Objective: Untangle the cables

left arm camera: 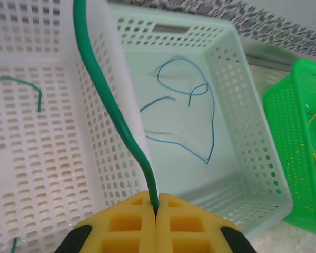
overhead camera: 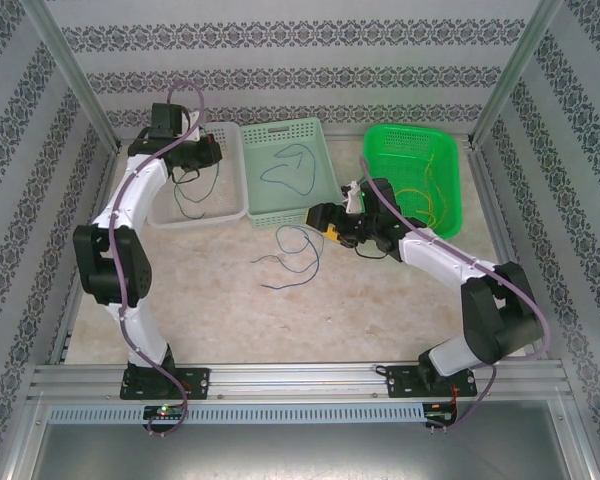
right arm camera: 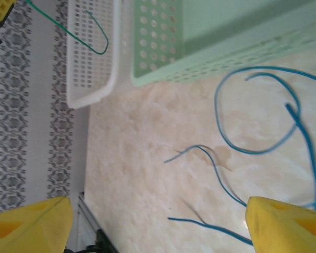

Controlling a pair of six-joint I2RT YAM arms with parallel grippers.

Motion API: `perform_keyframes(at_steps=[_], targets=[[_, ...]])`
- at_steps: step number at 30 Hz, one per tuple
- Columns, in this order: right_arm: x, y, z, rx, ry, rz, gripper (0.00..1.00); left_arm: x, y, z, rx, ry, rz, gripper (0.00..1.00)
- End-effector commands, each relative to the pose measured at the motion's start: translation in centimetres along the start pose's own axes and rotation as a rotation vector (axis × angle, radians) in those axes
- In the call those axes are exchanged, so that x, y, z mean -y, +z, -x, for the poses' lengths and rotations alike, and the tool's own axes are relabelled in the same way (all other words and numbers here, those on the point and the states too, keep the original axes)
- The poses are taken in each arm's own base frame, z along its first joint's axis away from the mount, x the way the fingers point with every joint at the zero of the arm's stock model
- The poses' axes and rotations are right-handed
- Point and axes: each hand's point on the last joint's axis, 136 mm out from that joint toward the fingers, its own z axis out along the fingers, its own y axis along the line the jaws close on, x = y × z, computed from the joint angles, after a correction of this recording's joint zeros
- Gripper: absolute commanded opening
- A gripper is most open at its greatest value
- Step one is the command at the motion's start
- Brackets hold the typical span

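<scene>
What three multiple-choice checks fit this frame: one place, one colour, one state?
1. Where do the yellow cables lie? A white basket; B bright green basket; C bare table.
2. What colour is the cable in the left gripper? A green; B blue; C yellow.
3. How do the jaws of the right gripper stand? A shut on a blue cable; B open, empty; C shut, empty.
1 B: yellow strands lie inside that basket. 2 A: the cable pinched between its shut jaws is green. 3 B: its yellow pads stand far apart, gripping nothing.
</scene>
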Motion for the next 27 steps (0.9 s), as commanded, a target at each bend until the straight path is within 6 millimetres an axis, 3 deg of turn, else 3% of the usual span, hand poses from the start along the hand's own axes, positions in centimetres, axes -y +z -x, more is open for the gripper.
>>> perform_keyframes(at_steps=[1,6,10,11,15,17,18,27], targets=[[2.3,-0.7,-1.3,-0.030,-0.017,-0.098,0.86,-1.3,1.3,-0.6,-0.049,-0.121,0.016,0.00],[3.2,-1.1,-1.7,-0.034,-0.006,-0.137,0.86,-4.2,3.4,-2.3,-0.148,-0.192,0.107,0.00],[4.4,-1.3,-1.9,-0.030,-0.011,-0.209,0.85,-5.1,4.5,-3.4,-0.201,-0.206,0.130,0.00],[4.7,-1.3,-2.0,-0.033,-0.013,-0.226,0.85,-5.2,4.6,-3.6,-0.207,-0.213,0.131,0.04],[6.0,-0.9,-3.2,-0.092,-0.070,-0.343,0.83,-4.8,4.5,-3.6,-0.204,-0.224,0.115,0.54],[6.9,-0.8,-3.6,-0.117,-0.105,-0.416,0.82,-4.1,3.8,-3.1,-0.178,-0.214,0.100,0.91],[7.4,-0.7,-3.7,-0.123,-0.115,-0.445,0.82,-3.7,3.2,-2.8,-0.160,-0.204,0.093,1.00],[9.6,1.4,-2.1,-0.101,-0.125,-0.530,0.68,-0.1,-1.9,-2.2,-0.046,-0.094,0.078,1.00]])
